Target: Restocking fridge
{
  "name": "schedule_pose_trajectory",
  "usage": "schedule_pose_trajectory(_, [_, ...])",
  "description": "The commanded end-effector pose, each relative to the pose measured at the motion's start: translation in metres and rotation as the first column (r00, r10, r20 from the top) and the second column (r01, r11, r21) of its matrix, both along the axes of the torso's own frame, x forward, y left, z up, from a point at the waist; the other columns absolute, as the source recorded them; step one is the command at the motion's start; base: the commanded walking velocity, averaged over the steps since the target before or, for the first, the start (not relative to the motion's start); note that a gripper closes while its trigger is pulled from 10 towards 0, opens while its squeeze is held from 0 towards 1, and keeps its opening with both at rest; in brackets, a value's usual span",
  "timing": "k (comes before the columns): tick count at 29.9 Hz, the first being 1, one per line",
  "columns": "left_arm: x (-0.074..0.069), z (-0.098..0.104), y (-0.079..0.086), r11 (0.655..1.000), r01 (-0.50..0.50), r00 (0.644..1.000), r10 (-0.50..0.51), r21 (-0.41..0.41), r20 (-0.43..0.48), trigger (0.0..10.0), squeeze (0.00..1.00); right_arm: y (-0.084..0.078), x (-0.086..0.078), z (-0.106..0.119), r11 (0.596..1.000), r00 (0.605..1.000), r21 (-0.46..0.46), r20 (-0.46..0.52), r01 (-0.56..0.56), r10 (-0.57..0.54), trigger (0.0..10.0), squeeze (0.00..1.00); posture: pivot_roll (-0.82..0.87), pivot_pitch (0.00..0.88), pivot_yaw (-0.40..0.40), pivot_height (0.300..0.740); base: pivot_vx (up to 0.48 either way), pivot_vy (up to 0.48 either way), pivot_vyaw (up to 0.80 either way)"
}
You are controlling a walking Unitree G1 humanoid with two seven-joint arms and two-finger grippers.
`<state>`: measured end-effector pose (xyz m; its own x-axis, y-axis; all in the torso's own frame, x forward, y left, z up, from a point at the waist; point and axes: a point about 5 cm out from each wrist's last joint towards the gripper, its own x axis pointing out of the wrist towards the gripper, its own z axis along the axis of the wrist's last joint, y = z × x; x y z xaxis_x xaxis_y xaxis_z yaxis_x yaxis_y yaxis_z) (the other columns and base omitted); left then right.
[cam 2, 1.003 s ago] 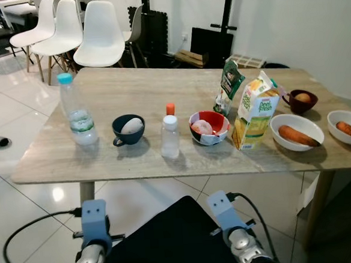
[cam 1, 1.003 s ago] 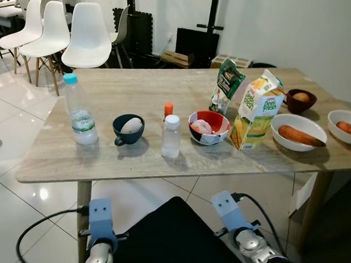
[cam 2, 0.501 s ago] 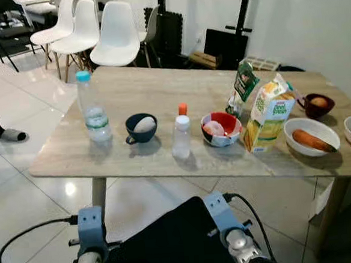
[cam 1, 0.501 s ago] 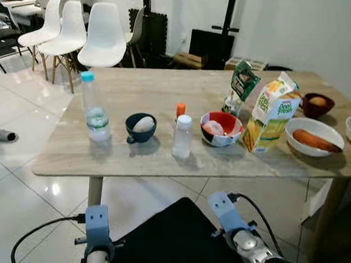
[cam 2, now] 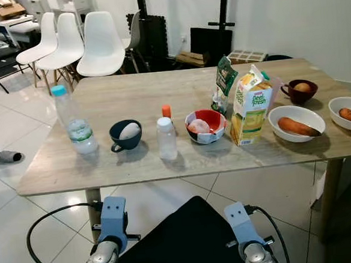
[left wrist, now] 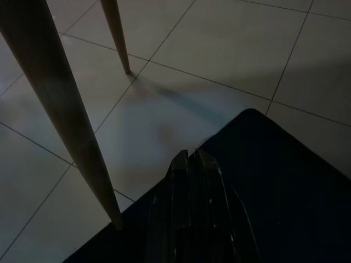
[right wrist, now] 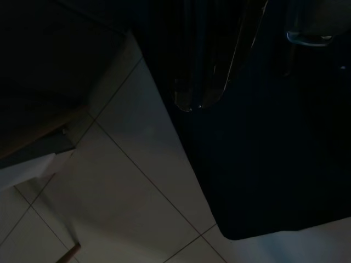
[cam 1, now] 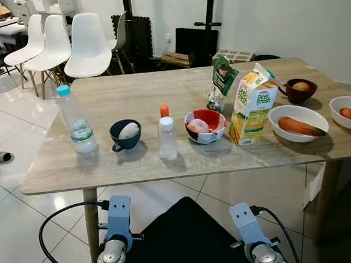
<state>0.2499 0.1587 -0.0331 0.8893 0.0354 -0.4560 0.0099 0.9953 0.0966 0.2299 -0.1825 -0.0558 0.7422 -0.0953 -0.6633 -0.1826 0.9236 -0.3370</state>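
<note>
You have the groceries, juice carton [cam 1: 251,106] right of centre, lined up within reach; left gripper [left wrist: 192,164] hangs pressed together, right gripper [right wrist: 200,101] unreadable.

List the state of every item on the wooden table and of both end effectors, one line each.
Clear plastic water bottle with blue cap: upright, capped.
Dark blue cup: upright, holds a pale egg.
Small clear bottle with white cap: upright, capped.
Red-rimmed bowl: holds food.
Juice carton: upright, top closed.
Green bag: standing.
White oval bowl: holds a carrot.
Left end effector: shut, hanging idle.
Right end effector: hanging idle.
</note>
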Motion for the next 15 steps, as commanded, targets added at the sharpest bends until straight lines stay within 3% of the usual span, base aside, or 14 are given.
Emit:
schedule_pose_trajectory(1, [-0.006,-0.006,-0.001,1.0,-0.014,0.999,0.013,-0.018,-0.036,10.0,0.0,0.004,0.003,0.001,1.0,1.0,0.013,0.012,-0.001,0.0,10.0,0.0,-0.07,0.002,0.012,0.74,0.0,0.0,0.0])
schedule_pose_trajectory(2, [-0.006,-0.006,-0.001,1.0,-0.014,0.999,0.013,-0.018,-0.036,10.0,0.0,0.004,0.003,0.001,1.0,1.0,0.013,0.012,-0.001,0.0,10.0,0.0,-0.07,0.002,0.012,0.74,0.0,0.0,0.0])
schedule_pose_trajectory(3, [-0.008,-0.007,0.001,0.999,-0.029,0.999,0.028,-0.032,-0.043,10.0,0.0,0.006,0.004,0.002,1.0,1.0,0.02,0.015,-0.006,0.006,10.0,0.33,-0.07,0.002,0.008,0.74,0.0,0.0,0.0])
schedule_pose_trajectory(4, [-0.011,-0.009,0.004,0.997,-0.053,0.997,0.05,-0.062,-0.05,10.0,1.0,0.01,0.007,0.004,0.997,1.0,0.076,0.022,-0.004,0.002,10.0,1.0,-0.07,0.004,0.001,0.74,0.0,0.0,0.0])
schedule_pose_trajectory(9, [-0.014,-0.01,0.003,0.993,-0.056,0.998,0.051,-0.104,-0.047,10.0,1.0,0.013,0.01,0.005,0.996,0.999,0.093,0.03,-0.015,0.013,10.0,1.0,-0.06,0.007,-0.008,0.74,0.0,0.0,0.0])
schedule_pose_trajectory(15, [-0.017,-0.013,0.005,0.997,-0.068,0.996,0.066,-0.044,-0.059,10.0,1.0,0.012,0.01,0.005,0.998,1.0,0.054,0.029,-0.013,0.011,10.0,1.0,-0.06,0.011,-0.01,0.74,0.0,0.0,0.0])
